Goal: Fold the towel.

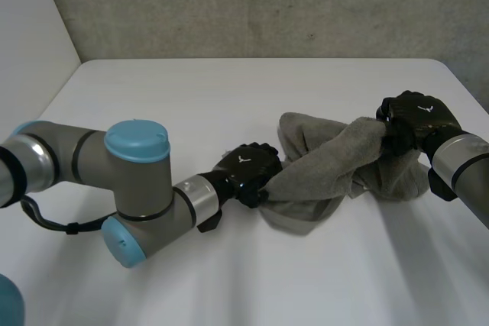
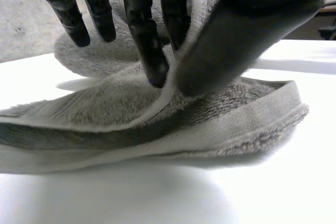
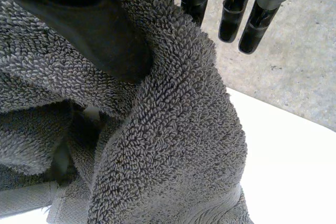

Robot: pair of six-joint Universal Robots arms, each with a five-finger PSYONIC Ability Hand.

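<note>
- A white table [image 1: 191, 104] runs back to a speckled grey wall [image 1: 267, 5].
- The towel [image 1: 321, 173] lies right of the table's middle. It is bunched and twisted rather than spread.
- Its long axis runs across the table from one hand to the other, rising toward the robot's right.
- The left hand [image 1: 248, 169] sits low at the towel's left end, just above the table. In its wrist view the thumb and one finger pinch a fold of cloth near the hem band [image 2: 252, 124]. The other fingers [image 2: 100, 19] hang straight and clear of the pile.
- The right hand [image 1: 416, 116] is at the opposite end, raised, with cloth draped down from it. In its wrist view the thumb presses a thick fold against the inner fingers, so it has hold. Two outer fingers [image 3: 241, 19] stand straight beyond the fold, touching nothing.
- Each hand holds an end, so neither is the nearer one. The slack heaps below and behind the right hand, and I judge it needs drawing out flat before any fold.
- The cloth is grey looped terry, thick and limp, with a flat woven hem. It will probably sag wherever it is unsupported.
</note>
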